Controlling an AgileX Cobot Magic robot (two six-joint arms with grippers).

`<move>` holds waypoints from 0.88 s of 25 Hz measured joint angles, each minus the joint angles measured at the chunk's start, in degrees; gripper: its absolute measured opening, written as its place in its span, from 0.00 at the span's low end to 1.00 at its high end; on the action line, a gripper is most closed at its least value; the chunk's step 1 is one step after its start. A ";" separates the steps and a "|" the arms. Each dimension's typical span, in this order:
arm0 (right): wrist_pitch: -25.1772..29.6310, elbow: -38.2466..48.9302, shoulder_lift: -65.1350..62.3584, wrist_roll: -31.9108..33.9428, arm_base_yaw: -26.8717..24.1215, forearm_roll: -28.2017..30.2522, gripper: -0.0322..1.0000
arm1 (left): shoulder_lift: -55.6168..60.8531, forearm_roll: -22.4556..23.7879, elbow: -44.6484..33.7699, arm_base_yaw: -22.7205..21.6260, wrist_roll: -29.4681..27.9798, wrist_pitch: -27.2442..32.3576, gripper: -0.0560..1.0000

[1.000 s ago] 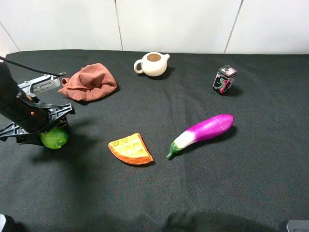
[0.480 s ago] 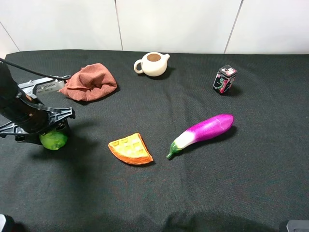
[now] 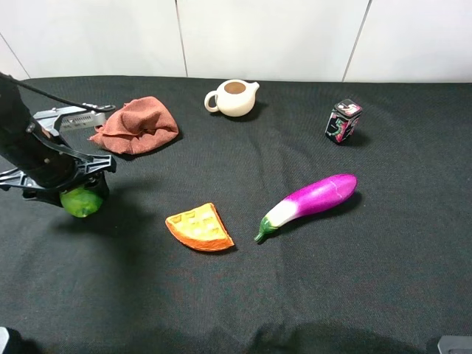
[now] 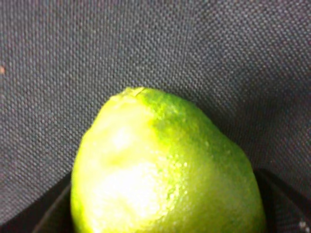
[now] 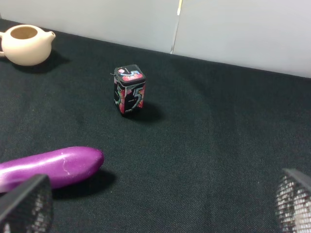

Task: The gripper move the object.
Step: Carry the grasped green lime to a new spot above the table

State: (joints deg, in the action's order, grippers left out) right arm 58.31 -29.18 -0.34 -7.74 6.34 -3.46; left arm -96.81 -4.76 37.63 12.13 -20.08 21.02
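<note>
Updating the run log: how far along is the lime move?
Done: the left gripper is shut on the lime, which fills the left wrist view. In hand: the lime sits in the jaws at the far left, near the brown cloth; whether it is lifted is unclear. Left: carry and release; no drop spot is evident.

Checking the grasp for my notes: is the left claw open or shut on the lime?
Shut on the lime; the left claw sits over it, dark fingers against both its sides.
</note>
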 joint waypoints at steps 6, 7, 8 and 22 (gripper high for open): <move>0.00 0.00 0.00 0.00 0.00 0.00 0.70 | 0.00 2.15 2.88 0.00 3.02 3.74 0.74; 0.00 0.00 0.00 0.00 0.00 0.00 0.70 | 0.00 2.15 3.14 0.00 3.70 3.90 0.74; 0.00 0.00 0.00 0.00 0.00 0.00 0.70 | -0.01 2.20 3.50 0.00 4.36 4.40 0.74; 0.00 0.00 0.00 0.00 0.00 -0.19 0.70 | -0.06 4.20 12.38 0.00 12.49 13.08 0.74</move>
State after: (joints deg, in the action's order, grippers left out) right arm 58.31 -29.18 -0.34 -7.74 6.34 -3.64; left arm -96.87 -0.56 50.01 12.13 -7.59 34.11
